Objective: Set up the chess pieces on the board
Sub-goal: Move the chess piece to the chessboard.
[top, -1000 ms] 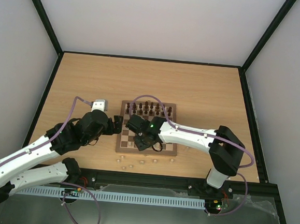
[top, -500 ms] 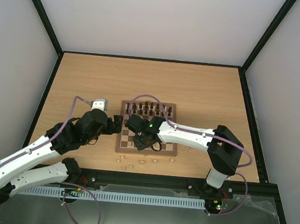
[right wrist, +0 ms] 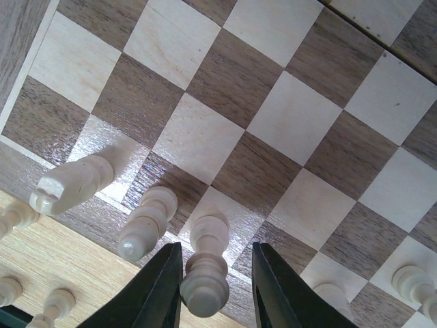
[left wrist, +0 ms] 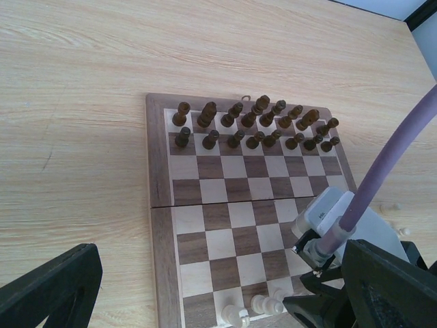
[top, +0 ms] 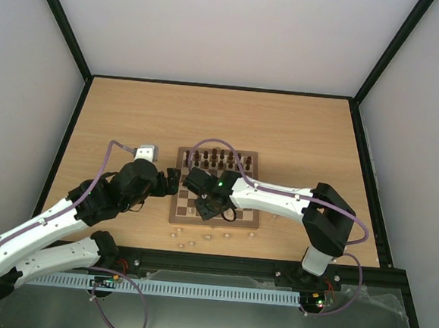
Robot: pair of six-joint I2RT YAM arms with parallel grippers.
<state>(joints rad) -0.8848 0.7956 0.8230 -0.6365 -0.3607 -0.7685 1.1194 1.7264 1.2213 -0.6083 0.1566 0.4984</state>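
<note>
The pale piece (right wrist: pixel 205 273) you are working stands upright on a square in the near row of the board (left wrist: pixel 158 205), close to its near-left corner. It sits between the fingers of the right end effector (right wrist: pixel 216 256), which is spread. One finger (right wrist: pixel 167 287) is at or almost at the piece and the other (right wrist: pixel 273 287) stands off with a visible gap, so nothing is pinched.

Two more pale pieces stand just beside it. The closer one (right wrist: pixel 147 222) is right next to that nearer finger, and a knight-like one (right wrist: pixel 68 184) is one square in from the corner.

The dark pieces (left wrist: pixel 252 126) fill the two far rows. Several pale ones (top: pixel 190 241) lie loose on the worktop (top: pixel 298 132) in front of the board.

The left end effector (left wrist: pixel 222 273) is also spread wide and holds nothing, hanging at the board's left side.

The main risk is that neighbour. If you move sideways or rotate the wrist before rising clear, the finger could clip it and topple the row. An off-centre closure could also tip your own piece, because it is narrow and top-heavy.
</note>
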